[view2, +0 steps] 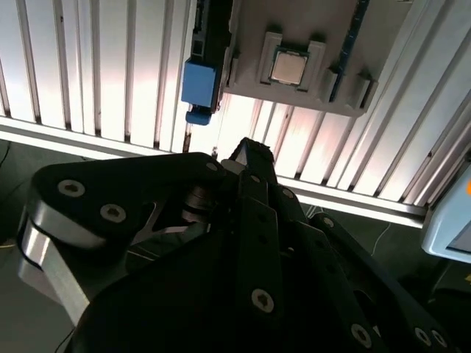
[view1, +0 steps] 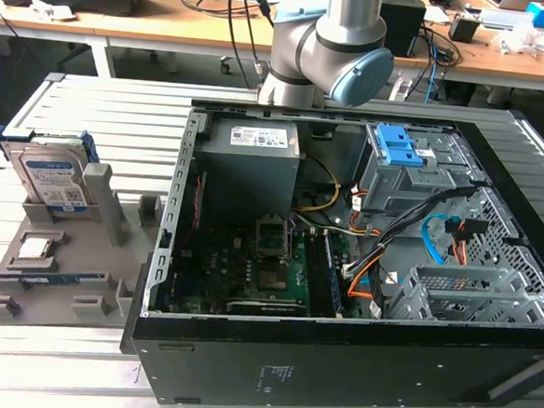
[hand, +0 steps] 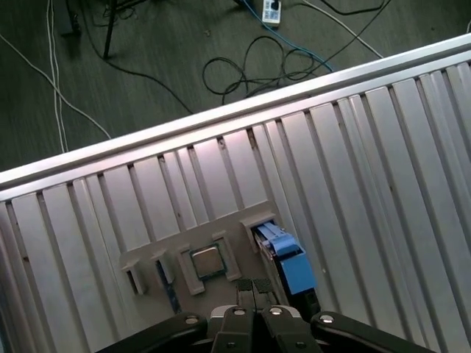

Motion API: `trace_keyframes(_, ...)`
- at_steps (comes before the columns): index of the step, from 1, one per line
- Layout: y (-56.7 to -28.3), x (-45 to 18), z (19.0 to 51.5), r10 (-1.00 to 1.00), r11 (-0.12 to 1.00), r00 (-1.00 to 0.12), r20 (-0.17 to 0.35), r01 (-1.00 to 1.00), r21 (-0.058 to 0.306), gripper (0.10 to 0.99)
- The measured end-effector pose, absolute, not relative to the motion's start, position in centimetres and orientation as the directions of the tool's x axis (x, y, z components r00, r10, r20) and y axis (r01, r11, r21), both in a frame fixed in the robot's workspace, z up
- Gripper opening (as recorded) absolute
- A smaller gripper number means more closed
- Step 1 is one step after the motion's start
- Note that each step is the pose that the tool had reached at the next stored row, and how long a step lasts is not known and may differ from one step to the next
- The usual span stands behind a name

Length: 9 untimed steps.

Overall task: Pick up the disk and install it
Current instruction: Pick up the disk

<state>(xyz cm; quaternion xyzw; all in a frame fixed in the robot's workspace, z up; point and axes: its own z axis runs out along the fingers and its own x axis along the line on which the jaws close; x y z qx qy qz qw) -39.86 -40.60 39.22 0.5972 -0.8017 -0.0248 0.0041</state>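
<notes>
The disk (view1: 52, 177) stands on edge in its blue frame at the back of a grey holder (view1: 90, 275), at the exterior view's left. From high above, both wrist views look down on it: the disk (hand: 285, 259) shows as a blue block beside the holder, and its blue frame end (view2: 199, 82) shows at the holder's side. My gripper (hand: 254, 285) hangs well above the holder with its black fingertips (view2: 246, 151) pressed together and nothing between them. The arm (view1: 325, 40) rises behind the computer case.
An open computer case (view1: 166, 253) lies at the exterior view's right, with a blue-latched drive bay (view1: 397, 147) at the back. A square silver chip (view1: 34, 246) (hand: 206, 261) (view2: 287, 66) and a memory stick (view1: 42, 281) rest on the holder. Slatted metal table (hand: 383, 162); cables on the floor (hand: 250, 66).
</notes>
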Motion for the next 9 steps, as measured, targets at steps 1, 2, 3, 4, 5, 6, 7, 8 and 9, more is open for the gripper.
trace_keyframes(1,-40.6,-39.86,39.22,-0.959,0.281,-0.282,-0.023,-0.959,0.045,0.106)
trace_keyframes(2,-40.6,-39.86,39.23,-0.961,0.274,-0.275,-0.023,-0.961,0.045,0.106)
trace_keyframes(3,-40.6,-39.86,39.22,-0.964,0.264,-0.265,-0.023,-0.963,0.045,0.106)
trace_keyframes(4,-40.6,-39.86,39.23,-0.966,0.256,-0.257,-0.023,-0.966,0.045,0.106)
trace_keyframes(5,-40.6,-39.86,39.22,-0.969,0.246,-0.247,-0.023,-0.968,0.045,0.106)
trace_keyframes(6,-40.6,-39.86,39.22,-0.97,0.241,-0.242,-0.023,-0.969,0.045,0.106)
trace_keyframes(7,-40.6,-39.86,39.22,-0.971,0.236,-0.237,-0.023,-0.971,0.045,0.106)
trace_keyframes(8,-40.6,-39.86,39.23,-0.973,0.229,-0.23,-0.023,-0.972,0.045,0.106)
trace_keyframes(9,-40.6,-39.86,39.23,-0.974,0.224,-0.225,-0.023,-0.974,0.045,0.106)
